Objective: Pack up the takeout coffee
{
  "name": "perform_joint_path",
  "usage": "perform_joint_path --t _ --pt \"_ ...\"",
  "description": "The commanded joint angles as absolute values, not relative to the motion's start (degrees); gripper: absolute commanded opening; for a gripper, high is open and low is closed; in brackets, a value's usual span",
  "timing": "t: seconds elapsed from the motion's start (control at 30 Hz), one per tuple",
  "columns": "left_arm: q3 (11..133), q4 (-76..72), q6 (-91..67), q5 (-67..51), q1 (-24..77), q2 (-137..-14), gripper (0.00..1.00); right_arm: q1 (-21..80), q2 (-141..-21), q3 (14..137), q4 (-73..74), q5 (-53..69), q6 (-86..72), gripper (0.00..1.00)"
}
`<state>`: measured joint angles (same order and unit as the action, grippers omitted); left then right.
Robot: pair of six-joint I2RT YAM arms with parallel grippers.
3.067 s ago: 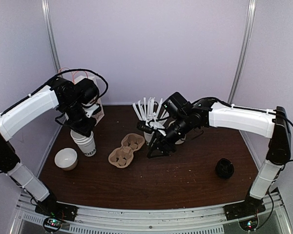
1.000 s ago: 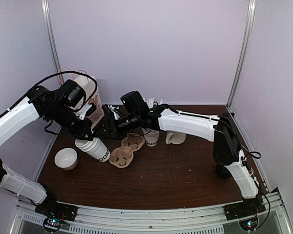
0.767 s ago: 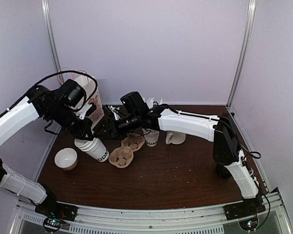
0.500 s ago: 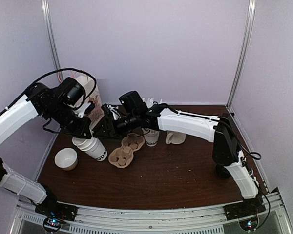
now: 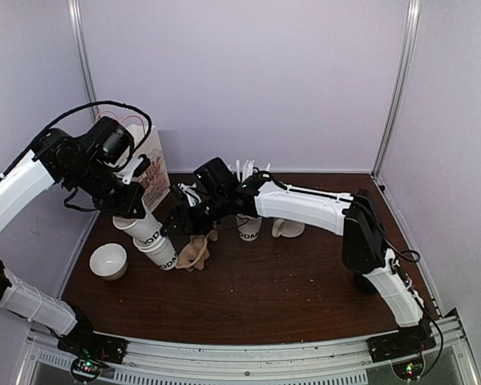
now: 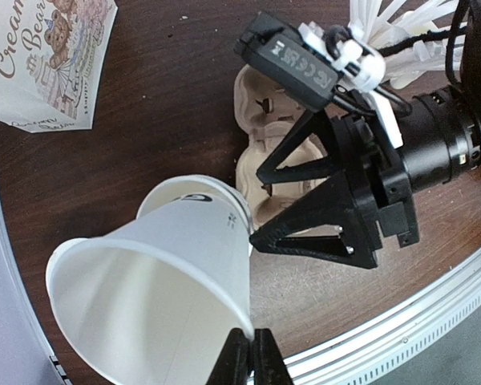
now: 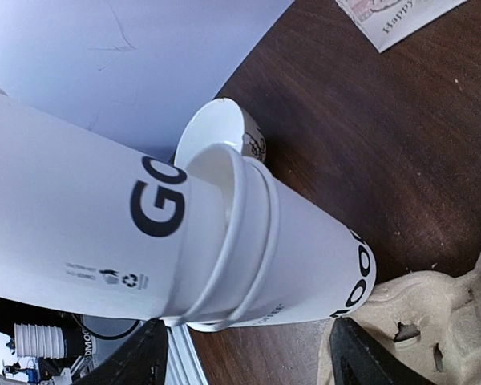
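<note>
Cups point(image 5: 154, 245): white paper, nested in a tilted stack at the left of the table point(image 5: 289, 297), mouth up and to the left, base down by the carrier point(image 5: 194, 255). Hard to count, with two rolled rims showing below the upper one in the right wrist view.
Cup base: low over the wood, just left of the carrier; touching it or not, impossible to tell.
Cup lettering: black, cut off by the curve. "GO" readable on the upper one, "OO" on the lower one, plus a small recycling mark and fine print too small to read.
Left gripper point(image 6: 252, 361): pinched closed on the rim of the upper one, with only the fingertips visible at the bottom edge of its own camera view.
Right gripper point(image 6: 256, 207): jaws spread wide, nothing held, tips just beside the lower cup's side; contact impossible to judge.
Housing point(image 6: 293, 60): black, above the right fingers, with pale characters not legible.
Carrier: pale moulded pulp, partly hidden behind the cups and the right gripper.
Bowl point(image 5: 108, 261): white, on the table left of the cups and apart from them.
Bag point(image 6: 40, 56): white paper at the back left, cut off by the frame. "Crea" and "Bear" in brown script beside drawn teddy bears, and "Happy" on a corner in the right wrist view.
Stick cup point(image 5: 248, 227): white, largely hidden behind the right arm point(image 5: 305, 207), with white sticks fanning above.
Mug point(image 5: 290, 227): cream, just right of the stick cup, partly covered by the same arm.
</note>
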<state>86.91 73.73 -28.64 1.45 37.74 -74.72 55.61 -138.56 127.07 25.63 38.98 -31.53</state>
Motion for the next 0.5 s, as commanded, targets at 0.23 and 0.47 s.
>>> perform_joint_path --t 0.23,0.47 --pt "87.6 74.2 -27.2 1.3 38.1 -77.7 0.0 54.2 -134.2 129.8 28.0 40.0 -25.7 0.74" --pt "91.3 74.6 -26.3 1.9 38.4 -77.1 0.0 54.1 -131.9 129.1 29.4 40.2 -23.3 0.74"
